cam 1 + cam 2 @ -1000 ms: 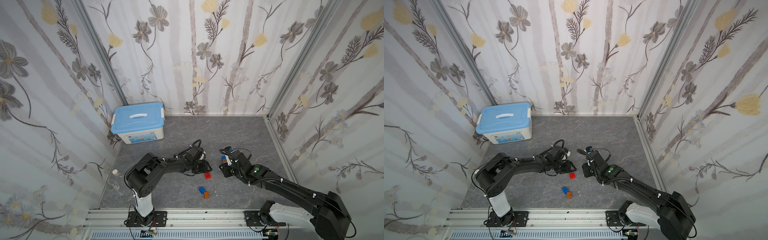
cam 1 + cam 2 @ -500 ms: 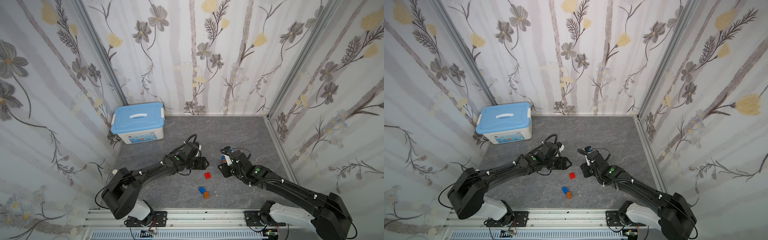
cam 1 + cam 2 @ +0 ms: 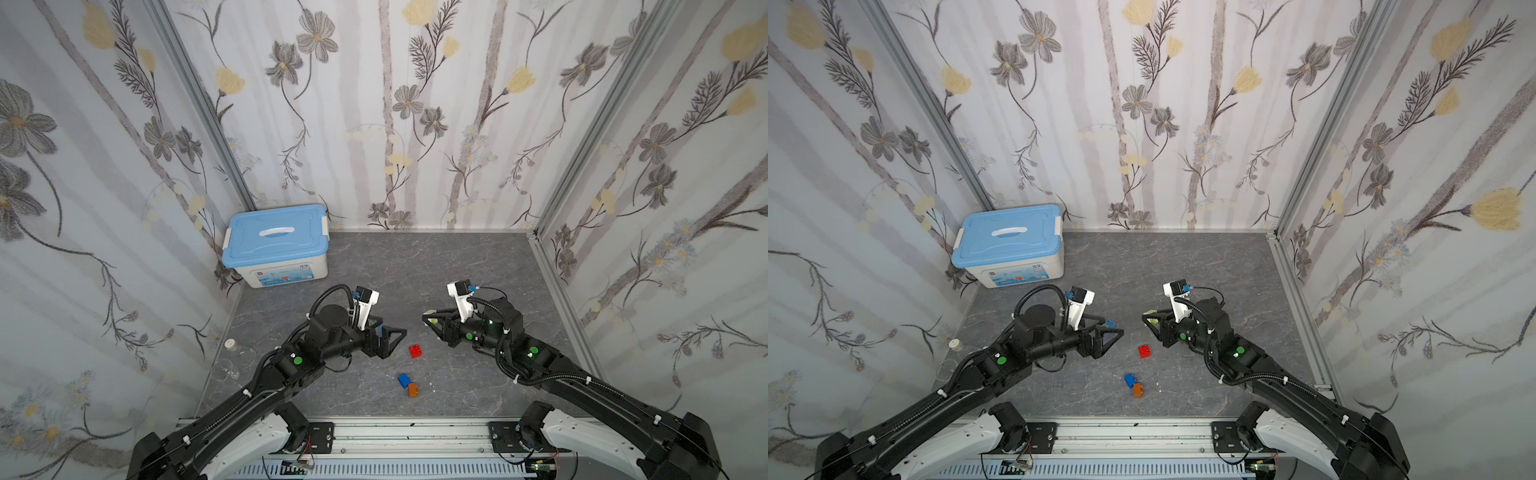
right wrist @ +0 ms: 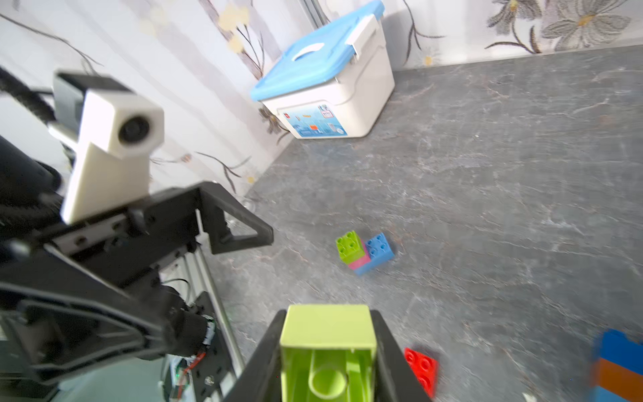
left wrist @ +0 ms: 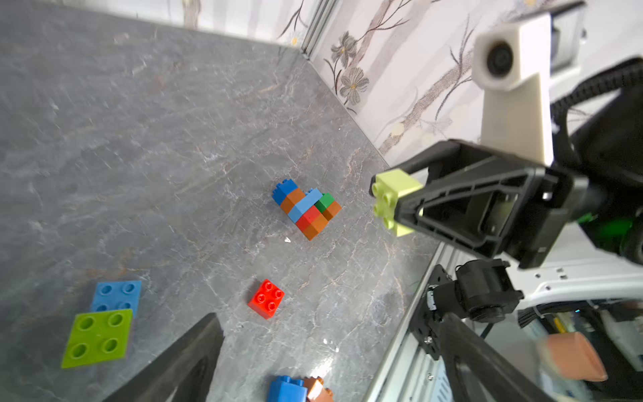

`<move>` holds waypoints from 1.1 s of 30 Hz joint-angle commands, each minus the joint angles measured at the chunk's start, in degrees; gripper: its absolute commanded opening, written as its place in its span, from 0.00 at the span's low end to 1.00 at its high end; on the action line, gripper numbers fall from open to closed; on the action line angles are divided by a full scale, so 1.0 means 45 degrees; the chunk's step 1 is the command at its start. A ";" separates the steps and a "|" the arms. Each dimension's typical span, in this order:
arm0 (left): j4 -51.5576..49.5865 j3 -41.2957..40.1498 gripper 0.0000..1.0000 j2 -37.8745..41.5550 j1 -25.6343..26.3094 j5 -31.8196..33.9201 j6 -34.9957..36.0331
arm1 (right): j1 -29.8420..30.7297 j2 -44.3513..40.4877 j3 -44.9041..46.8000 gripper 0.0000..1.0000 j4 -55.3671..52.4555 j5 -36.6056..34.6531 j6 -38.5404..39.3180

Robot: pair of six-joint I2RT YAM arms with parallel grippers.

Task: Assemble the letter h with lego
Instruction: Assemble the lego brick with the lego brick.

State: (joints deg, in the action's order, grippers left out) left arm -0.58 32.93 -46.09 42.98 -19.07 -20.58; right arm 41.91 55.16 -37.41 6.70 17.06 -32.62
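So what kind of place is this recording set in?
Probably a small purpose-built robot test booth: floral-wallpaper panels in aluminium posts, a grey marble-look tabletop, two black arms on a metal rail.

Robot lab booth: 3 floral-papered walls (image 3: 415,124), alu base rail (image 3: 407,434), grey marble-look floor (image 3: 415,266).

- The grey, marble-veined tabletop (image 3: 436,266) that I work over carries everything below.
- A white plastic storage box with a light-blue lid (image 3: 276,245) stands on it in the far corner on my left, lid on.
- A red square studded brick (image 3: 415,351) lies alone near the middle, studs up.
- A blue studded brick (image 3: 403,380) and an orange studded brick (image 3: 413,390) lie touching, nearer my base than the red one.
- A cluster of joined bricks (image 5: 306,209), blue, orange, light blue, green and red, rests on the surface in my left wrist view.
- A small clump of lime, pink and blue bricks (image 4: 363,252) sits apart from the red one.
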 commanded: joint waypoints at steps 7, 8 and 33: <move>0.1662 -0.0822 1.00 0.0905 0.0902 0.1456 0.6787 | 0.0025 0.1911 -0.2156 0.25 0.0253 0.3824 -0.3575; 0.1867 -0.0871 1.00 0.0929 0.1029 0.1540 0.7148 | 0.0074 0.2242 -0.2490 0.25 -0.0068 0.4284 -0.3701; 0.3996 -0.2100 0.48 0.2568 0.1699 0.1091 0.9103 | 0.1131 0.3996 -0.3908 0.25 -0.0581 0.6133 -0.4462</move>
State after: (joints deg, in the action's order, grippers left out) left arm 14.50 23.24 -34.35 50.63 -12.69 18.15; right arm 46.46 72.79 -54.52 2.00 42.04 -51.62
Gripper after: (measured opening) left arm 0.483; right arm 0.343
